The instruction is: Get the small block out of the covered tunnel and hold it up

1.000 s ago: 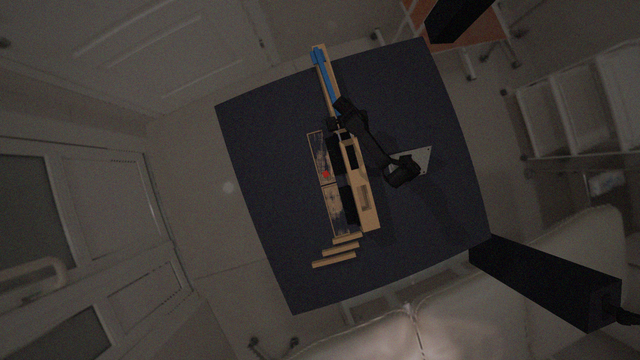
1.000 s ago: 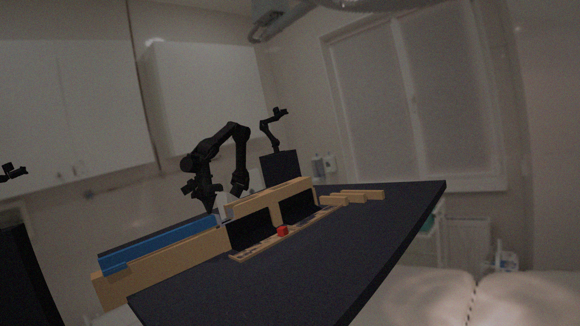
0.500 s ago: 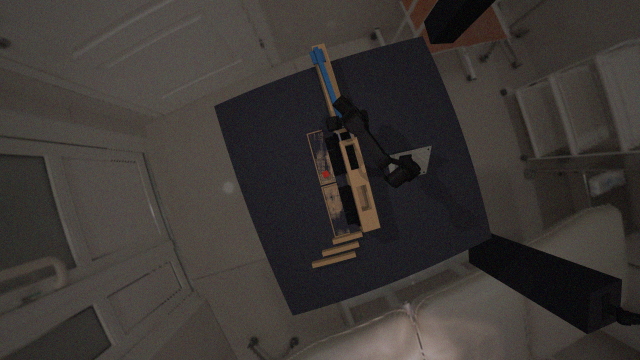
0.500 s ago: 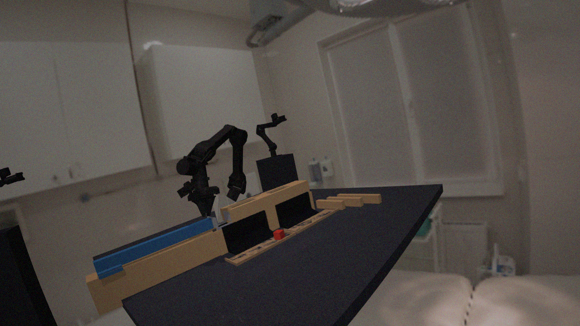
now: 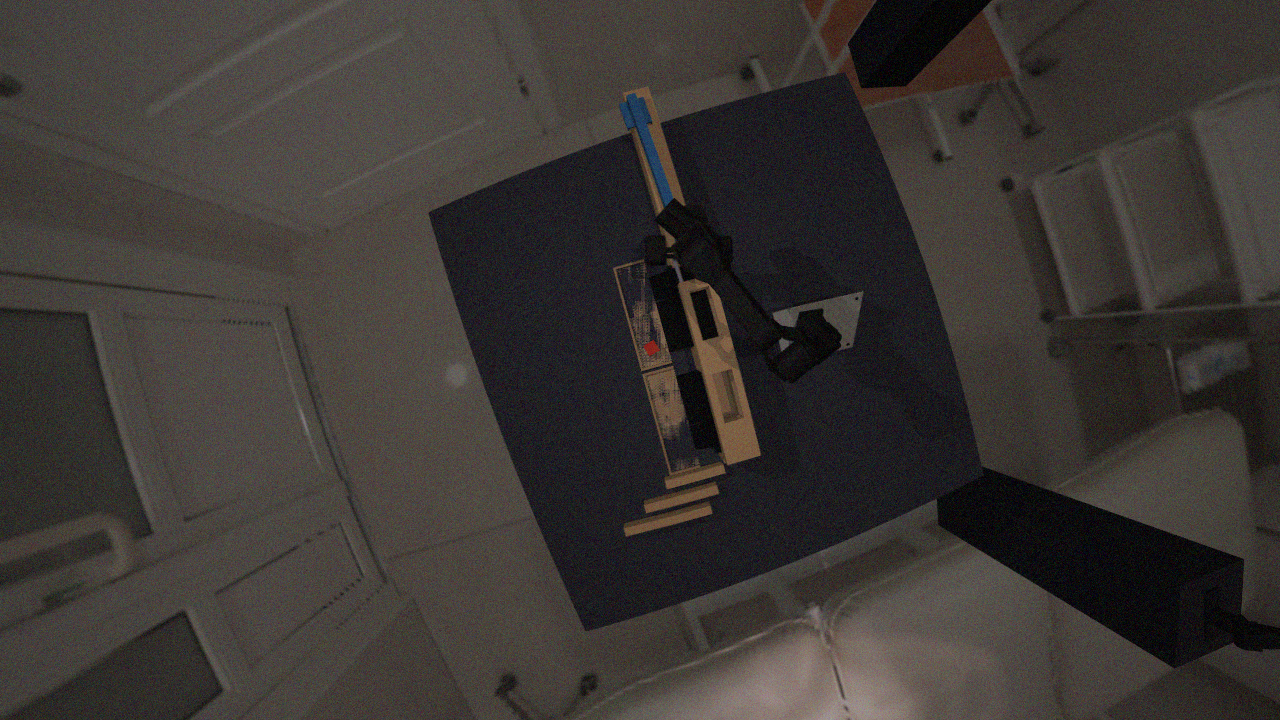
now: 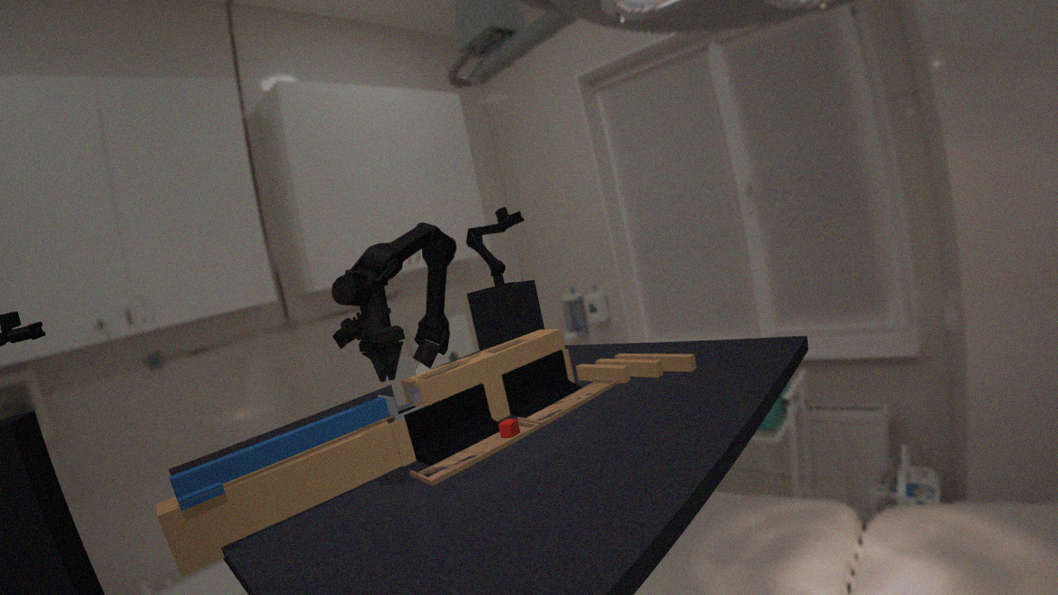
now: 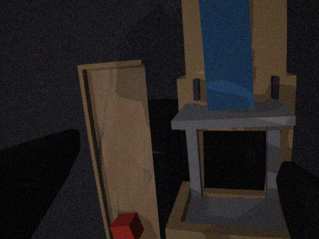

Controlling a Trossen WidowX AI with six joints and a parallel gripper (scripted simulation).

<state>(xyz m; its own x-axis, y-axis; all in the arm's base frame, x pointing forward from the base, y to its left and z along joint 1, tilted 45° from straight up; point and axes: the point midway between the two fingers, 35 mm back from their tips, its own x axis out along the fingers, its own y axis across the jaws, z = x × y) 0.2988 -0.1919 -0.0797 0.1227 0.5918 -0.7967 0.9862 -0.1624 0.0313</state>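
Note:
The small red block (image 5: 651,348) (image 6: 508,428) (image 7: 124,227) sits outside the tunnel, on the shallow wooden tray (image 7: 80,68) along its side. The wooden tunnel (image 5: 742,442) (image 6: 510,362) has dark side openings. The grey cage (image 7: 232,117) (image 6: 392,405) shows at its near end, its open frame facing the wrist camera. The long blue handle (image 5: 655,161) (image 6: 296,438) (image 7: 229,56) runs out from the cage over a wooden rail. My gripper (image 7: 181,149) (image 6: 387,378) is open and empty, its fingers wide apart above the cage end. The red block is off to its left in the wrist view.
Three loose wooden rods (image 5: 666,519) (image 6: 677,361) lie beyond the tunnel's far end. The wooden rail (image 6: 296,484) holds the handle and overhangs the edge of the dark table (image 5: 554,394). A second shallow tray (image 5: 658,428) continues the first alongside the tunnel.

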